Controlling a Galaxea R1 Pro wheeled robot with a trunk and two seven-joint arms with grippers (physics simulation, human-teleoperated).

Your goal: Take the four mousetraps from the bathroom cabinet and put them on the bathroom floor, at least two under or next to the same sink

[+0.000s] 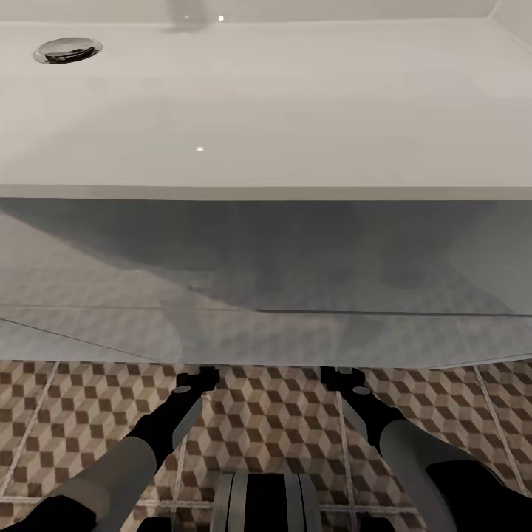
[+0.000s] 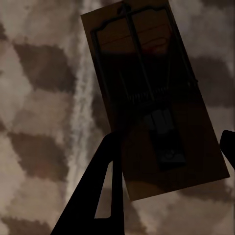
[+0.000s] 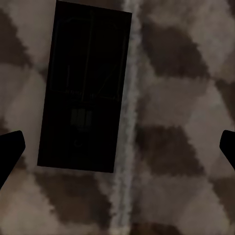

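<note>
I look down on the white bathroom sink, and both arms reach under its vanity above the cube-patterned bathroom floor. In the left wrist view a brown wooden mousetrap with dark wire parts sits between the fingers of my left gripper, which touch its two long edges. The right wrist view has a second mousetrap, dark in shadow, lying flat on the tiles beside a grout line. My right gripper hangs open above it, fingers far apart and clear of the trap. The cabinet is out of view.
The vanity front overhangs the floor and hides both gripper tips in the head view. A chrome drain sits at the basin's far left. My base is at the near edge.
</note>
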